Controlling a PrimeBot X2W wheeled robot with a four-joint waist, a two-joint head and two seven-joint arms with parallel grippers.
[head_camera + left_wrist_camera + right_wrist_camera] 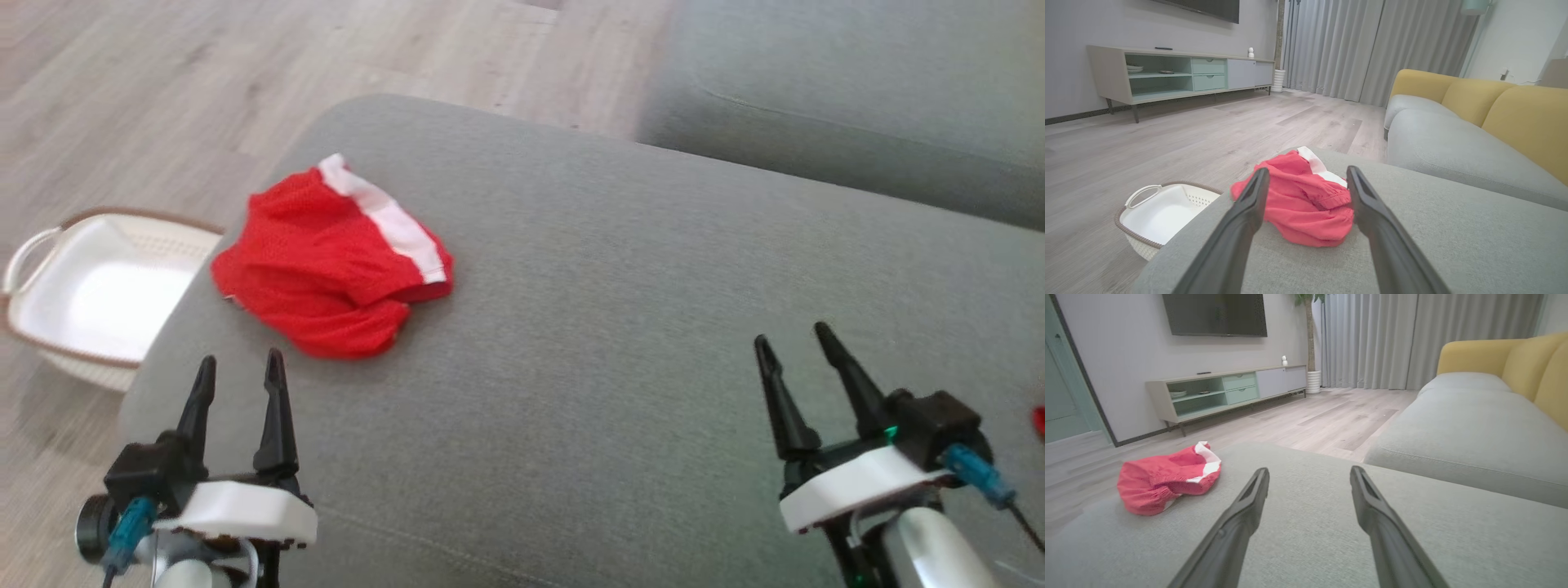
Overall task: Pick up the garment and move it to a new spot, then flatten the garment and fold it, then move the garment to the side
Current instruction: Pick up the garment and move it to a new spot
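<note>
The garment (326, 261) is a pair of red shorts with a white stripe, bunched up near the left edge of a grey sofa cushion (620, 327). It also lies ahead of the left fingers as the garment (1302, 204) and off to the left as the garment (1167, 477) in the right wrist view. My left gripper (241, 371) hovers open just short of it, nothing between its fingers. My right gripper (792, 343) is open over bare cushion far to the right.
A white basket (98, 286) with a brown rim stands on the wood floor beside the cushion's left edge. Another grey sofa seat (857, 90) lies beyond a gap at the back right, with yellow backrests (1515, 110). A low TV cabinet (1180, 75) lines the far wall.
</note>
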